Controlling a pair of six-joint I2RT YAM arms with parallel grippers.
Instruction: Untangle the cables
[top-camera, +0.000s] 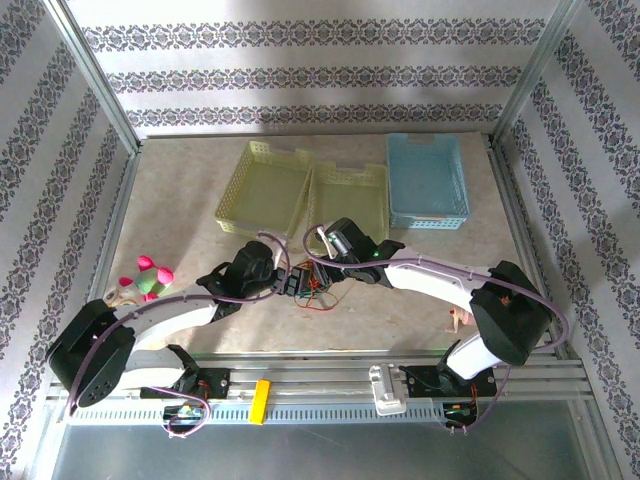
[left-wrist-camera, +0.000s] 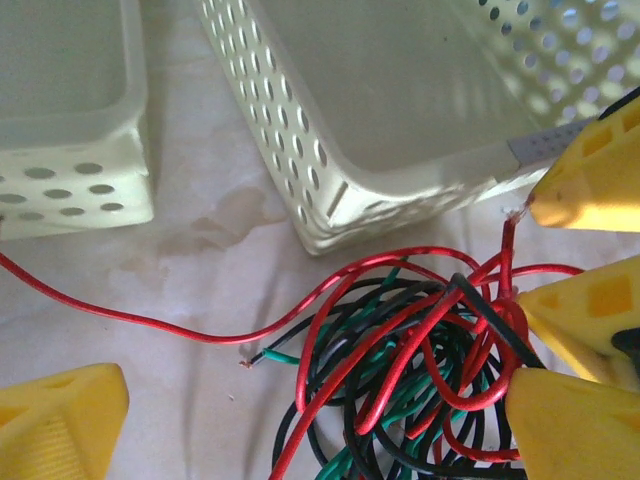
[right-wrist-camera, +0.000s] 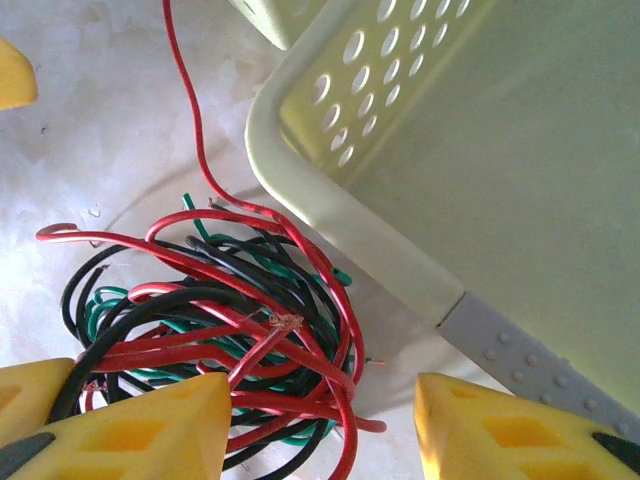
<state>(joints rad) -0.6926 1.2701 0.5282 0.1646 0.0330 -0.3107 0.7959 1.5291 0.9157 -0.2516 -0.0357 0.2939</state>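
The tangled red, green and black cables (top-camera: 314, 292) are lying mid-frame in the top view, just below the pale yellow basket (top-camera: 352, 200), with the left gripper (left-wrist-camera: 312, 400) standing spread wide around them and the right gripper (right-wrist-camera: 322, 395) hovering partly spread at their edge.

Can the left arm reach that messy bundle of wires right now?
Probably yes. The left gripper has its jaws wide open either side of the cables, with nothing covering them, though the right gripper crowds one side.
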